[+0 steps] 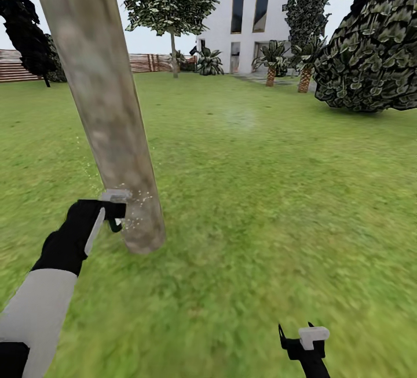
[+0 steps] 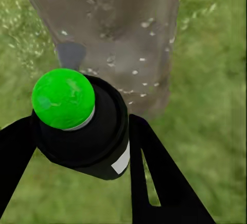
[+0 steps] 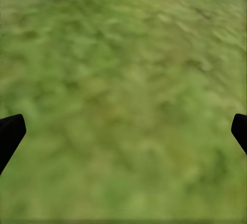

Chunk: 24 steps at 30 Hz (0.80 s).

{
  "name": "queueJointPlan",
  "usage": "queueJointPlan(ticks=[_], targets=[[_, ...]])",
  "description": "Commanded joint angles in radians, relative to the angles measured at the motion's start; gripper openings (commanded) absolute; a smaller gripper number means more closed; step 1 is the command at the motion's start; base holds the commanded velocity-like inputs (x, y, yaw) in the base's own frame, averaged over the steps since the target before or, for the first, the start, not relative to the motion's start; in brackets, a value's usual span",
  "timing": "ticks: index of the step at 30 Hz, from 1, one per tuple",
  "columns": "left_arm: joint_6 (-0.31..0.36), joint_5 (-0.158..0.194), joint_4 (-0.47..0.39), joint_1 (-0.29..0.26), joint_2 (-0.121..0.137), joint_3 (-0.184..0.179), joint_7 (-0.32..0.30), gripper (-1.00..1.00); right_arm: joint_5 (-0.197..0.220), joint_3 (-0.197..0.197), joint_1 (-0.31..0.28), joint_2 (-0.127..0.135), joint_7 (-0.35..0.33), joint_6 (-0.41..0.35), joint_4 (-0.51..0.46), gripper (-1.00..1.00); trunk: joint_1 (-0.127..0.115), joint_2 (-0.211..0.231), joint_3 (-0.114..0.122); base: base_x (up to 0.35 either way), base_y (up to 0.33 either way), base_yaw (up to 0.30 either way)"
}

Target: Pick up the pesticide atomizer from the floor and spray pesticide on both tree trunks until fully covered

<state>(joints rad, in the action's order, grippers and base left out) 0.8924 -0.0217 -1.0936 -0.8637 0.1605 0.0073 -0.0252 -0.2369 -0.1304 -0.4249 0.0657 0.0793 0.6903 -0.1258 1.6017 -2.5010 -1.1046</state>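
My left gripper (image 2: 82, 147) pinches the pesticide atomizer (image 2: 80, 123) near the tree trunk (image 1: 107, 105) to coat its base; right gripper (image 3: 123, 131) hangs spread.

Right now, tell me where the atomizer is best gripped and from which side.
Probably as the left gripper has it: fingers closing from opposite sides on the pesticide atomizer's round black body, below the green cap. That leaves the cap end clear, aimed at the tree trunk, where white specks show.

A white house (image 1: 252, 18) stands at 12 o'clock, with two palms (image 1: 270, 62) in front of it. A big bush (image 1: 370, 53) sits at 2 o'clock, and a dark bush (image 1: 23, 24) at 10 o'clock.
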Motion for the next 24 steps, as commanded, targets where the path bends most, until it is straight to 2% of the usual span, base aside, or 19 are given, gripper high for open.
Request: queueJointPlan(ticks=[1, 2, 4, 5, 6, 9, 10, 11, 14, 17, 19, 20, 21, 24], targets=[[0.019, -0.013, -0.027, 0.0, -0.028, -0.001, 0.0, -1.0, 0.0, 0.0, 0.0, 0.0, 0.0, 0.0, 0.0, 1.0, 0.0, 0.0, 0.0, 0.0, 0.0, 0.0], [0.028, -0.015, -0.038, -0.001, -0.057, -0.006, 0.001, -1.0, 0.0, 0.0, 0.0, 0.0, 0.0, 0.0, 0.0, 1.0, 0.0, 0.0, 0.0, 0.0, 0.0, 0.0], [0.032, -0.017, -0.044, -0.001, -0.085, -0.014, 0.001, -1.0, 0.0, 0.0, 0.0, 0.0, 0.0, 0.0, 0.0, 1.0, 0.0, 0.0, 0.0, 0.0, 0.0, 0.0], [0.037, -0.017, -0.045, -0.002, -0.086, -0.015, 0.001, -1.0, 0.0, 0.0, 0.0, 0.0, 0.0, 0.0, 0.0, 1.0, 0.0, 0.0, 0.0, 0.0, 0.0, 0.0], [0.043, -0.017, -0.046, -0.003, -0.08, -0.012, 0.0, -1.0, 0.0, 0.0, 0.0, 0.0, 0.0, 0.0, 0.0, 1.0, 0.0, 0.0, 0.0, 0.0, 0.0, 0.0], [0.052, -0.015, -0.047, -0.003, 0.001, -0.005, -0.008, -1.0, 0.0, 0.0, 0.0, 0.0, 0.0, 0.0, 0.0, 1.0, 0.0, 0.0, 0.0, 0.0, 0.0, 0.0], [0.055, -0.014, -0.048, -0.003, 0.033, 0.015, -0.035, -1.0, 0.0, 0.0, 0.0, 0.0, 0.0, 0.0, 0.0, 1.0, 0.0, 0.0, 0.0, 0.0, 0.0, 0.0], [0.056, -0.015, -0.047, -0.003, 0.042, 0.029, -0.053, -1.0, 0.0, 0.0, 0.0, 0.0, 0.0, 0.0, 0.0, 1.0, 0.0, 0.0, 0.0, 0.0, 0.0, 0.0], [0.057, -0.014, -0.049, -0.002, 0.038, 0.032, -0.065, -1.0, 0.0, 0.0, 0.0, 0.0, 0.0, 0.0, 0.0, 1.0, 0.0, 0.0, 0.0, 0.0, 0.0, 0.0], [0.091, -0.016, -0.096, -0.005, -0.007, 0.024, -0.065, -1.0, 0.0, 0.0, 0.0, 0.0, 0.0, 0.0, 0.0, 1.0, 0.0, 0.0, 0.0, 0.0, 0.0, 0.0], [0.101, -0.017, -0.112, -0.019, -0.021, 0.008, -0.065, -1.0, 0.0, 0.0, 0.0, 0.0, -0.001, 0.0, 0.0, 1.0, 0.0, 0.0, 0.0, 0.0, 0.0, 0.0], [0.103, -0.019, -0.117, -0.022, -0.024, -0.01, -0.065, -1.0, 0.0, 0.0, 0.0, 0.0, 0.0, 0.0, 0.0, 1.0, 0.0, 0.0, 0.0, 0.0, 0.0, 0.0], [0.104, -0.02, -0.117, -0.022, -0.022, -0.013, -0.065, -1.0, 0.0, 0.0, 0.0, 0.0, 0.0, 0.0, 0.0, 1.0, 0.0, 0.0, 0.0, 0.0, 0.0, 0.0], [0.105, -0.022, -0.117, -0.023, -0.002, -0.006, -0.065, -1.0, 0.0, 0.0, 0.0, 0.0, 0.0, 0.0, 0.0, 1.0, 0.0, 0.0, 0.0, 0.0, 0.0, 0.0]])
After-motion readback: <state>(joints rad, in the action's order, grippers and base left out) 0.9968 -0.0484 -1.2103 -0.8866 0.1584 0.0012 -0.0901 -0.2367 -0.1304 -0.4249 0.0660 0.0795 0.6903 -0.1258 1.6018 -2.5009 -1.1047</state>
